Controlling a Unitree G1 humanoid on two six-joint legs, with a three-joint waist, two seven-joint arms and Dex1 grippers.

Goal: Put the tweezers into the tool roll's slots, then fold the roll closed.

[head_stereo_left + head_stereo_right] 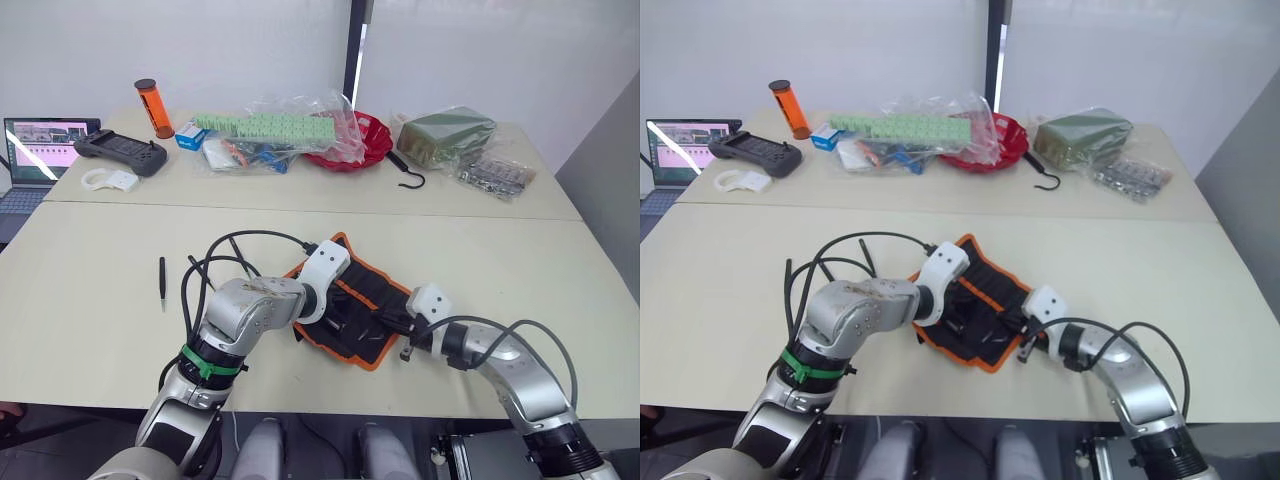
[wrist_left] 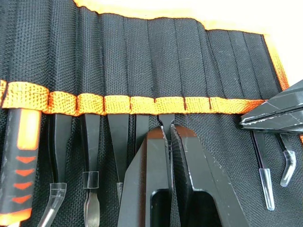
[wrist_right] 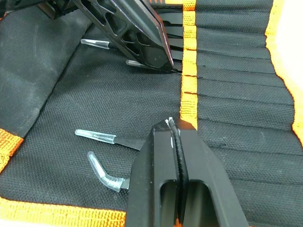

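The tool roll (image 1: 362,300) lies open near the table's front edge, black with orange edging. Several tweezers (image 2: 60,156) sit in its slots (image 2: 142,61) under the orange band, with clear caps on their tips. My left gripper (image 2: 166,133) is shut on a tweezer whose end enters a slot at the band. My right gripper (image 3: 174,124) is shut, its tips resting on the orange band, beside two seated tweezers (image 3: 97,137). A loose tweezer (image 1: 162,283) lies on the table to the left of the roll, a second slim black piece (image 1: 196,272) next to it.
Along the far side of the table lie a black hook (image 1: 410,178), a green packet (image 1: 445,135), a red bowl (image 1: 372,140), clear bags (image 1: 270,130), an orange cylinder (image 1: 153,108), a black controller (image 1: 120,152) and a laptop (image 1: 35,150).
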